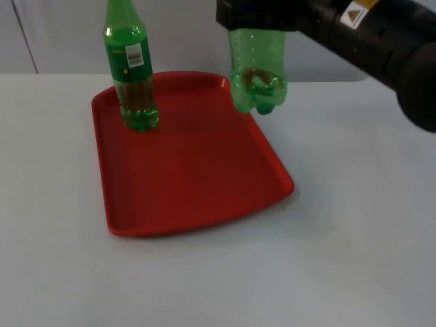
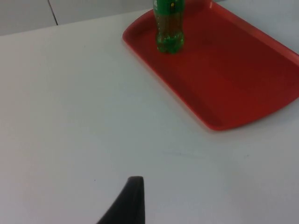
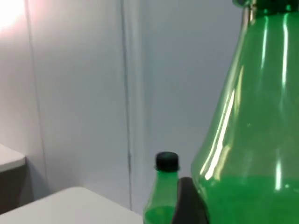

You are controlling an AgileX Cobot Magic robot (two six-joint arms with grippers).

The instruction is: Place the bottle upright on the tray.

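I've got the right gripper (image 1: 255, 27) clamped on the upper part of a green bottle (image 1: 257, 71), carrying it upright in the air. Its base hangs just above the red tray (image 1: 197, 177), over the tray's far right rim near the far right corner. The right wrist view confirms it: the bottle's shoulder sits close against the black fingertip.

A second green bottle (image 1: 131, 68) already stands upright on the tray near its far left corner, label on, black cap visible in the right wrist view.

Left gripper (image 2: 126, 203) waits high over the white table (image 1: 354, 238), well off the tray's left edge. I can't tell how its fingers are set from one fingertip.

My read: transport step, placement not yet done. Next I'd move the carried bottle inward from the rim toward the tray's middle, well apart from the standing bottle, lower until the base seats flat, then release. Risk: setting down on the raised rim would tip it.
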